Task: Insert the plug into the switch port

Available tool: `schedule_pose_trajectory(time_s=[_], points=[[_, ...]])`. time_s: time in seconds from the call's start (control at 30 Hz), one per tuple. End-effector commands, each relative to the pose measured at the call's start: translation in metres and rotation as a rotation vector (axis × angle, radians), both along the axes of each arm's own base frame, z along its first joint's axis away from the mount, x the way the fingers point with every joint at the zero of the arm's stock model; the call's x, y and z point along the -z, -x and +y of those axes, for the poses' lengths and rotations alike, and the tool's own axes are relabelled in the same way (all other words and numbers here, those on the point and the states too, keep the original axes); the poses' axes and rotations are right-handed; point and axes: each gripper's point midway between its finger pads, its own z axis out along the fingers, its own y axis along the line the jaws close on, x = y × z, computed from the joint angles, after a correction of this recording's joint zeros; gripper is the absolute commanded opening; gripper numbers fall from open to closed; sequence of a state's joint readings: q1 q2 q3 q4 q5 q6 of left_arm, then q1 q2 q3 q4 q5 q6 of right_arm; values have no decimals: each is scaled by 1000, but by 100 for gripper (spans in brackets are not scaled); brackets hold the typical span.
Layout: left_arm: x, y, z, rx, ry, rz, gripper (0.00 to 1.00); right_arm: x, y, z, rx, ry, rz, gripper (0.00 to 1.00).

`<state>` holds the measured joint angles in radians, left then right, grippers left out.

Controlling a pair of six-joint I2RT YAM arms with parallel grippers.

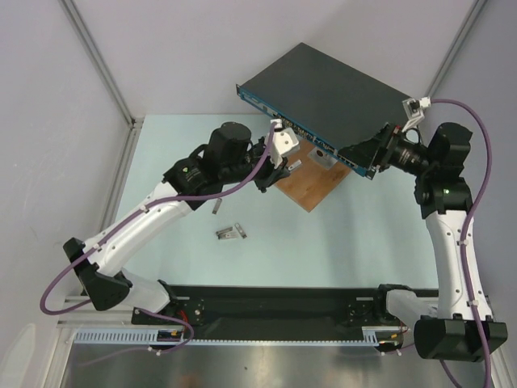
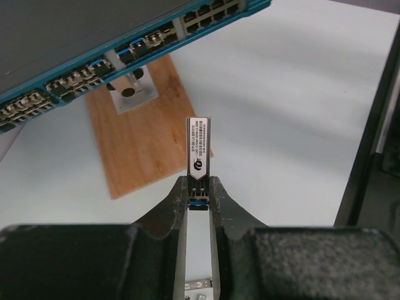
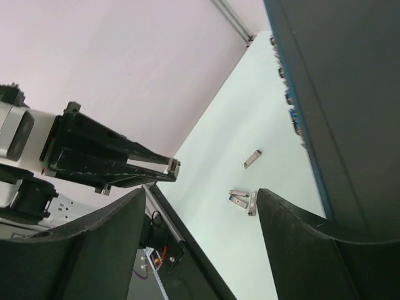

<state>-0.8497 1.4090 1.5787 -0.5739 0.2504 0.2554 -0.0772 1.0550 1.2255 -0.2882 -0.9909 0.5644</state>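
Note:
The switch (image 1: pixel 323 93) is a flat dark grey box held tilted above the table, its blue front strip of sockets (image 2: pixel 81 78) facing my left gripper. My left gripper (image 1: pixel 283 167) is shut on the plug (image 2: pixel 199 150), a small silver module with a white label. The plug points toward the socket row, a short gap away from it. My right gripper (image 1: pixel 367 153) is at the switch's right front corner. Its jaws stand wide apart in the right wrist view (image 3: pixel 201 190), with the switch (image 3: pixel 350 75) beside its right finger.
A brown wooden board (image 1: pixel 311 186) with a small metal bracket (image 2: pixel 131 94) lies under the switch's front edge. Spare plugs (image 1: pixel 230 233) lie on the pale green table, also seen in the right wrist view (image 3: pixel 244 197). A black rail (image 1: pixel 275 303) runs along the near edge.

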Motion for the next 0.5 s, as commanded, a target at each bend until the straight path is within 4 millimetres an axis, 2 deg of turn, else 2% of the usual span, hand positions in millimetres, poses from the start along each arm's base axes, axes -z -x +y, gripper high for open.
schedule_pose_trajectory(time_s=[0.0,0.13,0.33,0.47], points=[[-27,-10,0,-136,74,-21,0,-20,4,11,-4,21,-110,76],[-30,-5,-9,-133,70,-39,0,-13,8,36,-83,25,-93,74],[-35,-3,-27,-125,83,-55,0,-6,5,53,-135,38,-81,71],[-40,-3,-37,-121,99,-53,1,-4,6,62,-159,40,-84,65]])
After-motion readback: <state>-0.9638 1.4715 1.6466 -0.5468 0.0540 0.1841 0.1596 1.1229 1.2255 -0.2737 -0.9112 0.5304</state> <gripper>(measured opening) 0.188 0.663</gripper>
